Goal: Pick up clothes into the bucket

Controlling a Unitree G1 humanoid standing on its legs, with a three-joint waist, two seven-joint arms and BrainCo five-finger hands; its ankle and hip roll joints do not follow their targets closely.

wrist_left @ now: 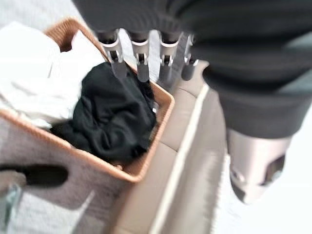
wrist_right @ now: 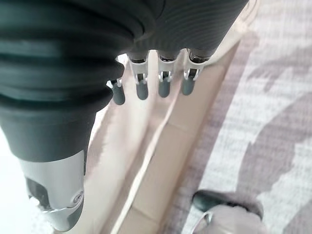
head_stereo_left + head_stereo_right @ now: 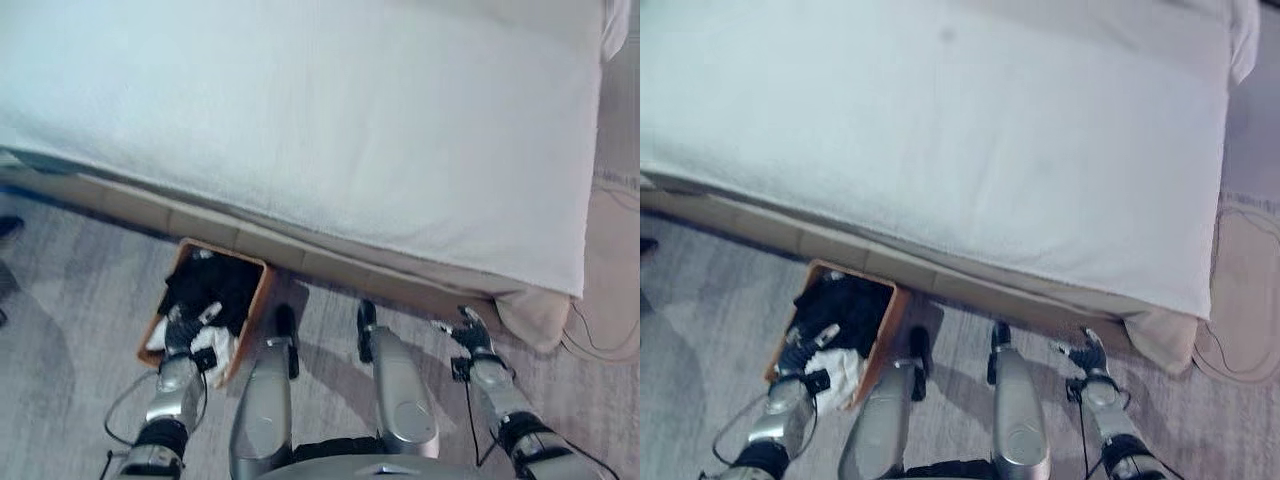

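Note:
An orange woven basket [image 3: 262, 292] stands on the floor against the bed base, left of centre. Inside lie black clothes [image 1: 114, 114] toward the bed side and white clothes [image 1: 34, 78] toward me. My left hand [image 3: 184, 331] hovers over the basket's near end with straight fingers [image 1: 140, 56] and nothing in it. My right hand [image 3: 472, 335] hangs over the carpet near the bed's right corner, its fingers [image 2: 165, 83] straight and empty.
A wide bed with a white cover [image 3: 330, 120] fills the upper half, on a beige base [image 3: 330, 265]. Grey patterned carpet [image 3: 70, 310] lies in front. A dark shoe [image 3: 8, 228] shows at the far left edge.

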